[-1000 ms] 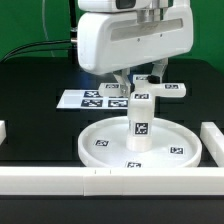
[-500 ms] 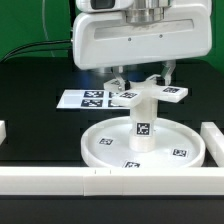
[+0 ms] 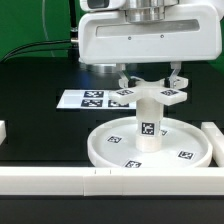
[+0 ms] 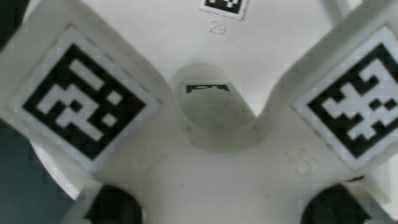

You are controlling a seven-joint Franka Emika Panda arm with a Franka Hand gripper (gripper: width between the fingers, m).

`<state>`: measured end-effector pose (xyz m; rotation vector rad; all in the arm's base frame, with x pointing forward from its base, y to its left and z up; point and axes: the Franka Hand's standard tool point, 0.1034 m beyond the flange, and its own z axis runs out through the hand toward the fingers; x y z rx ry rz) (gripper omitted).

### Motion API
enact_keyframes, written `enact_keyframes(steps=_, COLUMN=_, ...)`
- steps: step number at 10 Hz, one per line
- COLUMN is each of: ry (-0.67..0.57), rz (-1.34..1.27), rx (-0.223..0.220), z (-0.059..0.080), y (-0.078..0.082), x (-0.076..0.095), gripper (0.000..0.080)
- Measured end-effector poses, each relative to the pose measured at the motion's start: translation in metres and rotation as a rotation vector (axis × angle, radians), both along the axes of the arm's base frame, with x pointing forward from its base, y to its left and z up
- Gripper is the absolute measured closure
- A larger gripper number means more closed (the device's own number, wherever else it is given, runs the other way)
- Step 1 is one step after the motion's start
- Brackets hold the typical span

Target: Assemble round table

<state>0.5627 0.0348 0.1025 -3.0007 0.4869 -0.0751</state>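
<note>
The large rimmed round disc [image 3: 112, 147] lies on the black table with the short cylinder leg [image 3: 149, 127] standing upright at its middle. My gripper [image 3: 150, 84] is shut on the cross-shaped four-arm piece [image 3: 151, 94], which sits level at the top of the leg. I cannot tell whether it rests on the leg. In the wrist view two tagged arms of the cross piece [image 4: 80, 95] spread out around a round hollow, and my gripper [image 4: 224, 206] clamps the piece between dark fingers [image 4: 114, 206].
The marker board [image 3: 88, 98] lies flat behind the disc on the exterior view's left. White border blocks run along the front [image 3: 60, 181] and stand at the right [image 3: 213, 137] and left [image 3: 3, 130] edges.
The cross piece has stayed over the leg's top. The disc and leg have shifted a little toward the exterior view's right.
</note>
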Motion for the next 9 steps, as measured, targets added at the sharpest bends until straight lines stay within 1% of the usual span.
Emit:
enact_keyframes(steps=1, ry=0.008, rz=-0.070, rx=0.005, z=-0.0001, y=0.0001, x=-0.0003, gripper=0.0357)
enact_keyframes(steps=3, ry=0.023, rz=-0.313, rx=0.030, z=0.0006, y=0.0005, x=-0.0033, gripper=0.0357)
enact_keyframes(steps=4, ry=0.038, rz=-0.442, rx=0.049, z=0.0002, y=0.0009, x=-0.0049, gripper=0.0357)
enact_keyframes(steps=5, ry=0.059, rz=-0.621, rx=0.083, z=-0.0001, y=0.0018, x=-0.0053, gripper=0.0357)
enact_keyframes(steps=6, ry=0.072, rz=-0.741, rx=0.102, z=-0.0003, y=0.0025, x=-0.0053, gripper=0.0357)
enact_keyframes(steps=8, ry=0.087, rz=-0.923, rx=0.121, z=-0.0018, y=0.0033, x=-0.0052, gripper=0.0357)
enact_keyframes(steps=9, ry=0.091, rz=-0.938, rx=0.121, z=-0.0015, y=0.0024, x=-0.0050, gripper=0.0357)
